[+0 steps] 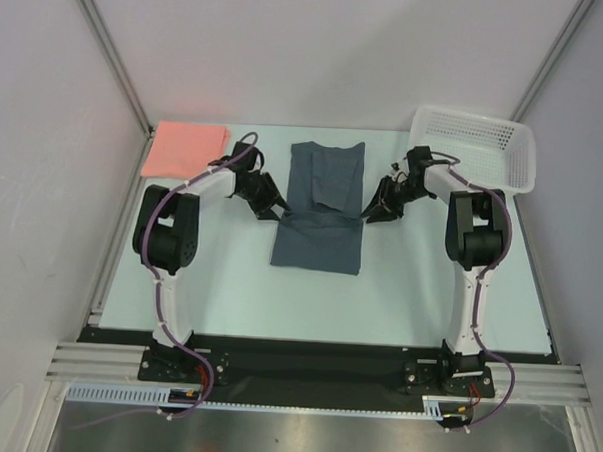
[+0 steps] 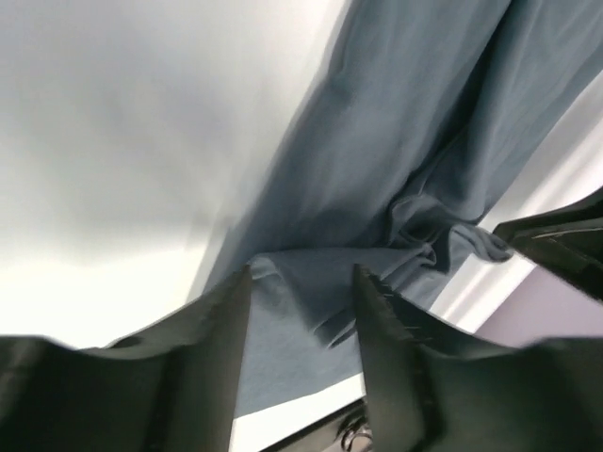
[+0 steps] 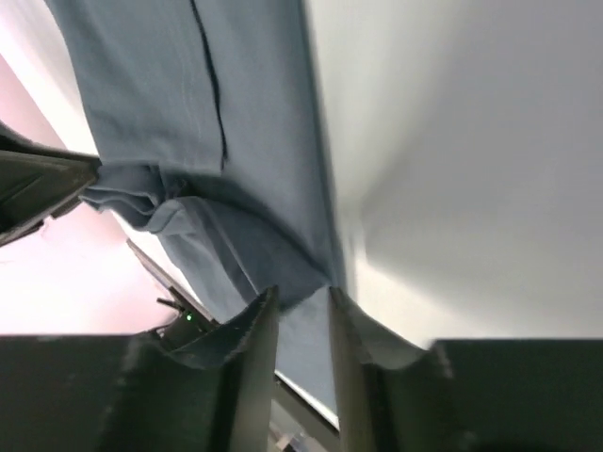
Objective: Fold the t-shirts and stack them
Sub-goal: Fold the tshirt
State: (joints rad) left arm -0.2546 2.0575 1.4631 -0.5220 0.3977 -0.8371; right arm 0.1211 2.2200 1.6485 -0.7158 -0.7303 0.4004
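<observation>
The dark slate t-shirt (image 1: 318,242) lies at the table's centre, drawn into a taut ridge across its middle. My left gripper (image 1: 273,211) is at the ridge's left end and my right gripper (image 1: 369,214) at its right end. In the left wrist view the shirt (image 2: 396,141) runs between my fingers (image 2: 226,339), which stand a little apart with cloth in the gap. In the right wrist view the jaws stand close together on the shirt's edge (image 3: 303,325). The salmon-pink t-shirt (image 1: 185,148) lies folded at the back left.
A white mesh basket (image 1: 475,146) stands at the back right, just behind the right arm. The table's left edge rail runs close beside the pink shirt. Grey walls close in the back and both sides.
</observation>
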